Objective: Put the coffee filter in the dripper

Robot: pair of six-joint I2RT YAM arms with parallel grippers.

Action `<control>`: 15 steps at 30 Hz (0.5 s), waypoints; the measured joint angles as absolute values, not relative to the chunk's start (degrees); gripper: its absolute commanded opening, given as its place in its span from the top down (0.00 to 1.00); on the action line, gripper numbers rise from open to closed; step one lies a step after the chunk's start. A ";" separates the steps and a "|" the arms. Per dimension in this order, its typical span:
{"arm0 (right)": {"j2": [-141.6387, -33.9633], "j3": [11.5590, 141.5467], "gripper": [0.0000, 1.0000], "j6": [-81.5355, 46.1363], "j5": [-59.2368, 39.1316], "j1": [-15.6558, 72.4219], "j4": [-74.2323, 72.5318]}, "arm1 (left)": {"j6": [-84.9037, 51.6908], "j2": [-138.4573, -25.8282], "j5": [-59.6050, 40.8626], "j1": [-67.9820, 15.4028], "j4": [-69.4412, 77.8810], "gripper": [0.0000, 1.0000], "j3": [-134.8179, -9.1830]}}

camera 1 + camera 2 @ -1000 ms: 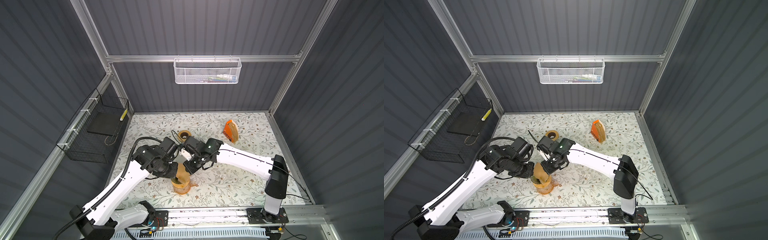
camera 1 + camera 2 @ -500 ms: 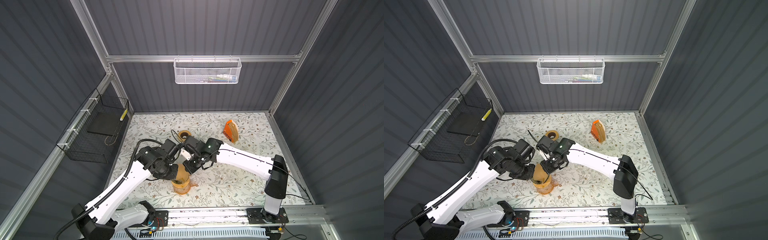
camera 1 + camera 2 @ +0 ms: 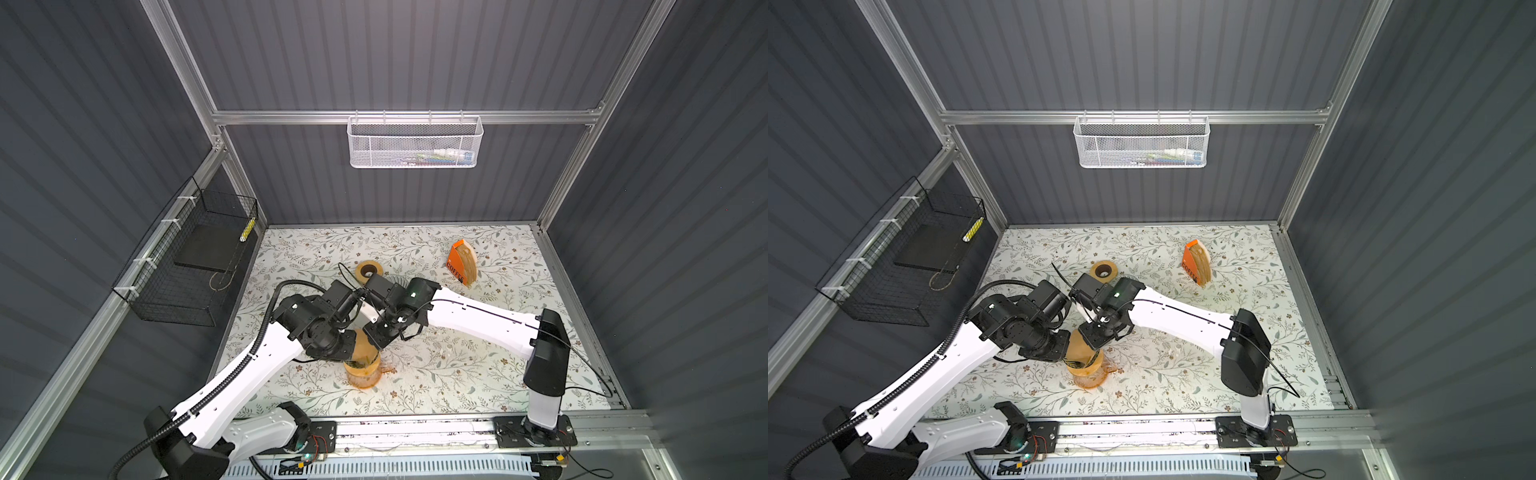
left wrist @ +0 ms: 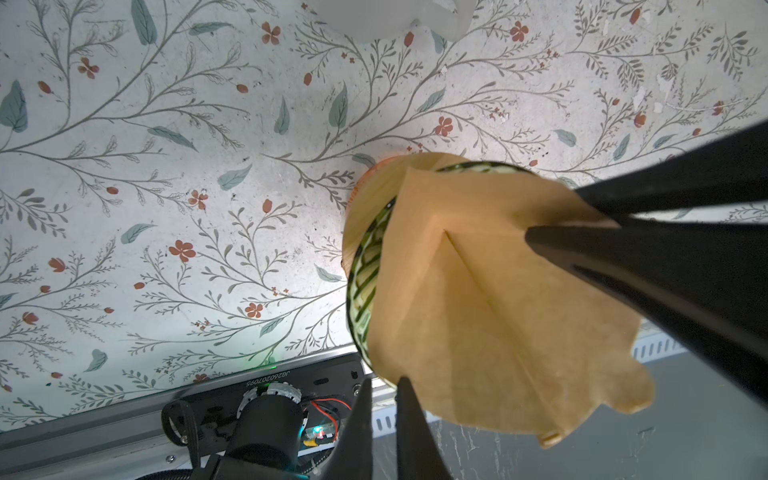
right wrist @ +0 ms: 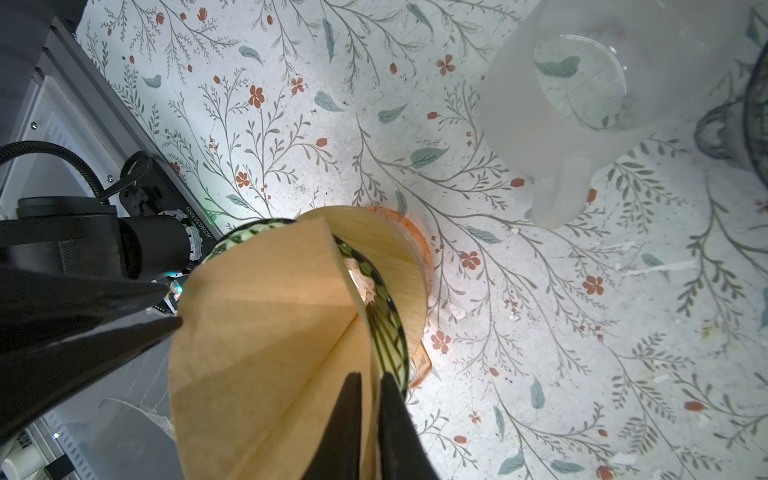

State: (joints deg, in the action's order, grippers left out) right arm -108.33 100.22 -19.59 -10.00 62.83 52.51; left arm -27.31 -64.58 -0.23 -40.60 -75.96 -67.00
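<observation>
Over the dripper [image 4: 365, 270], left hand [image 4: 384, 380] and right hand [image 5: 371, 376] are each pinching the coffee filter [image 5: 266, 332]; it's getting seated, probably needing a gentle push down next.

Beside dripper [image 5: 390, 341], seemingly frosted jug [image 5: 582, 104]

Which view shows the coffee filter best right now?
Right wrist: the coffee filter appears large, its folds visible, partly opened over the dripper rim. Left wrist shows it closely too; both top views show only a small tan patch between the arms.
</observation>
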 measured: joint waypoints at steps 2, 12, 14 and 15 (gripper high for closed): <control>-108.33 100.55 0.86 -19.44 -9.85 62.92 52.80 | -27.31 -64.53 -0.23 -40.60 -75.77 0.86 -67.00; -108.38 102.85 0.74 -19.07 -8.91 63.11 53.95 | -27.31 -64.07 -0.14 -40.60 -75.75 0.86 -67.00; -108.38 102.98 0.73 -19.00 -8.78 63.16 54.13 | -27.31 -64.05 -0.12 -40.60 -75.75 0.86 -67.00; -108.38 103.02 0.72 -19.05 -8.73 63.18 54.15 | -27.31 -64.05 -0.12 -40.60 -75.77 0.86 -67.00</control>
